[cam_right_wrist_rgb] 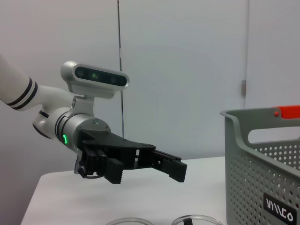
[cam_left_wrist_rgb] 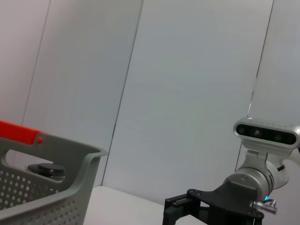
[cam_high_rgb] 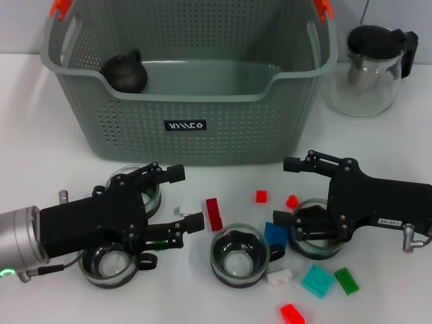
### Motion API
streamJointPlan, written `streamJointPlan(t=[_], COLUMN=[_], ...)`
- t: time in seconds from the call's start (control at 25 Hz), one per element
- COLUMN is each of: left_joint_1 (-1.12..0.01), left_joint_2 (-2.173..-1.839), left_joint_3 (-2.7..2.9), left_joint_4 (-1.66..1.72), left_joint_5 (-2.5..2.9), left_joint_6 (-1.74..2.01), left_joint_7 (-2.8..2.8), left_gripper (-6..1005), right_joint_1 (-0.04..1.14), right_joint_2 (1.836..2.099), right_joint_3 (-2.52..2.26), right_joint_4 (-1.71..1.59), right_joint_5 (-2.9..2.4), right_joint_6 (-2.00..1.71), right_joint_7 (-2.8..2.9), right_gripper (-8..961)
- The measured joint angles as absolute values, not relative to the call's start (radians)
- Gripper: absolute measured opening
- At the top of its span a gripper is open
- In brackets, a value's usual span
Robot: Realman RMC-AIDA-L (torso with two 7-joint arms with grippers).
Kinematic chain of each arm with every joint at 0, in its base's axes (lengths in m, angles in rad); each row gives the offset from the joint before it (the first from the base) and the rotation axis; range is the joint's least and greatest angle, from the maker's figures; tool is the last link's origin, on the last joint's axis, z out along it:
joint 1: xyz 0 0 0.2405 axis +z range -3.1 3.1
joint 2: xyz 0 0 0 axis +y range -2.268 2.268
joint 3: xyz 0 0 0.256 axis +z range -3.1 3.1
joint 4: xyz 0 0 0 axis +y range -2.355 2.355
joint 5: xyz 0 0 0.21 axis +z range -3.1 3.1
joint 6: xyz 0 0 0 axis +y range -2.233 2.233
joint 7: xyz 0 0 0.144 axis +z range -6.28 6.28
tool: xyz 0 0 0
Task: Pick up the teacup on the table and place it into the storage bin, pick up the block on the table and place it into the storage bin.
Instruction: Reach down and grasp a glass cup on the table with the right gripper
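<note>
I saw both pincers, left (cam_high_rgb: 181,197) and right (cam_high_rgb: 282,190), spread apart over glass teacups (cam_high_rgb: 239,255) before the grey-green perforated storage bin (cam_high_rgb: 189,125) on the white table (cam_high_rgb: 40,135).

Both arms end in a matte black angular gripper: left gripper (cam_high_rgb: 181,197) on a silver cylindrical wrist with green light, right gripper (cam_high_rgb: 282,190) bearing a small white label.
</note>
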State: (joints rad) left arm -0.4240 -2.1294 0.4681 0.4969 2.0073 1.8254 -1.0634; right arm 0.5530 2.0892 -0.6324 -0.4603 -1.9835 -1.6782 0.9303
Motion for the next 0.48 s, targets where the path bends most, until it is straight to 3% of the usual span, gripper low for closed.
streamJointPlan(t=[0.48], left_joint_1=[-0.427], left_joint_2=[-2.130], left_joint_3=[0.471], left_joint_4=[0.497], left_joint_5=[2.008], left_joint_6=[1.826], left_joint_7=[-1.062], left_gripper=[933], right_joint_1=[0.550], right_joint_2=[2.085], right_joint_3=[-0.629], right_joint_4=[-0.462], right_joint_5=[-1.983], right_joint_6=[-1.684], right_joint_7=[0.934], right_gripper=[941])
